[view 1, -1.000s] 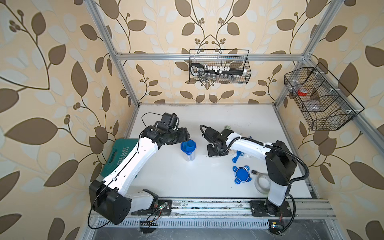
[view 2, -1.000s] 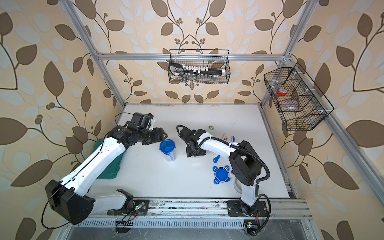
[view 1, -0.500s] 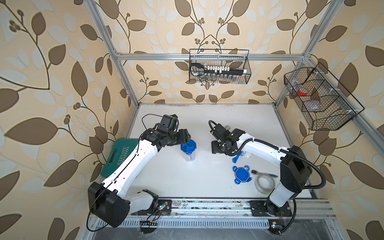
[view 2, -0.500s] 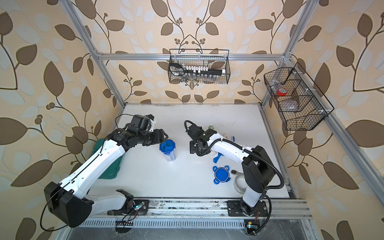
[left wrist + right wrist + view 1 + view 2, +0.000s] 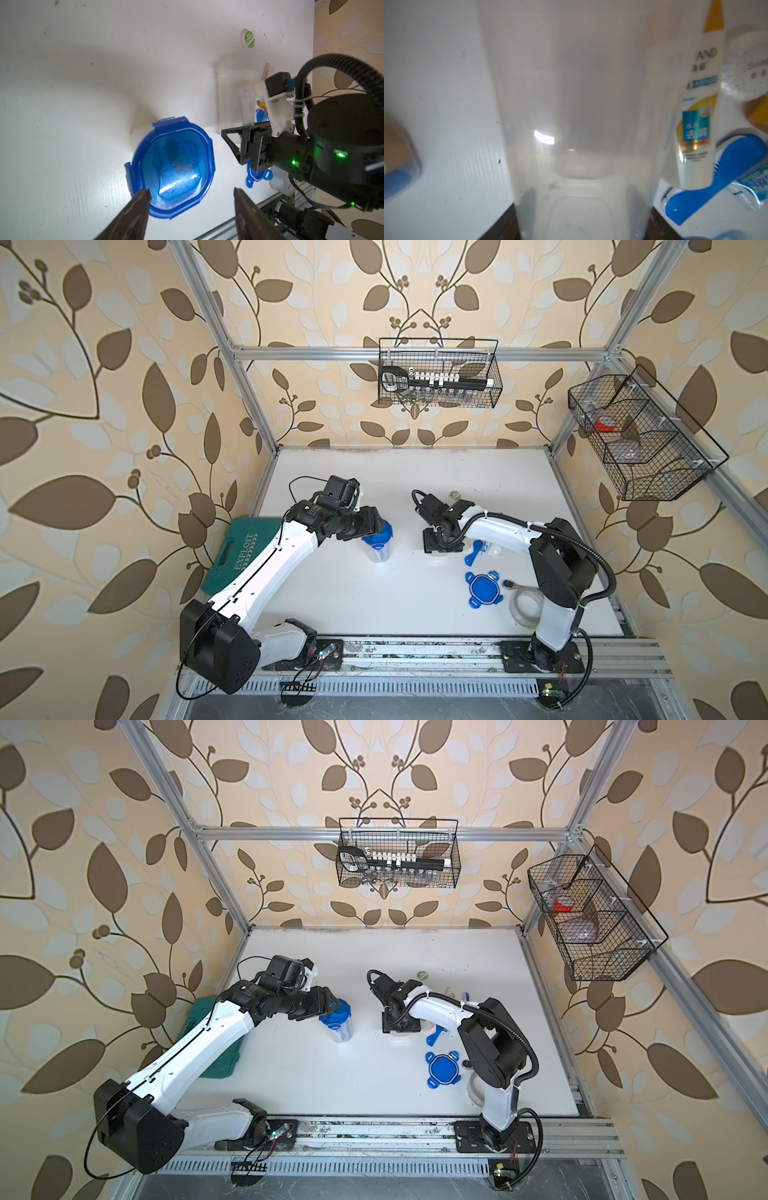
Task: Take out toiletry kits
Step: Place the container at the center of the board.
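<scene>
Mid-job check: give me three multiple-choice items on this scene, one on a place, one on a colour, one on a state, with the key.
1. The loose blue lid lies: A) in a wall basket; B) on the table beside the tape roll; C) hanging from the frame.
2. The case beside the left arm is: A) red; B) green; C) yellow.
3. The jar at the left gripper is: A) upright, lid on; B) tipped over, open; C) upside down.
Key: B, it lies flat on the table in both top views; B, both top views show it green; A, it stands with the lid on top.
</scene>
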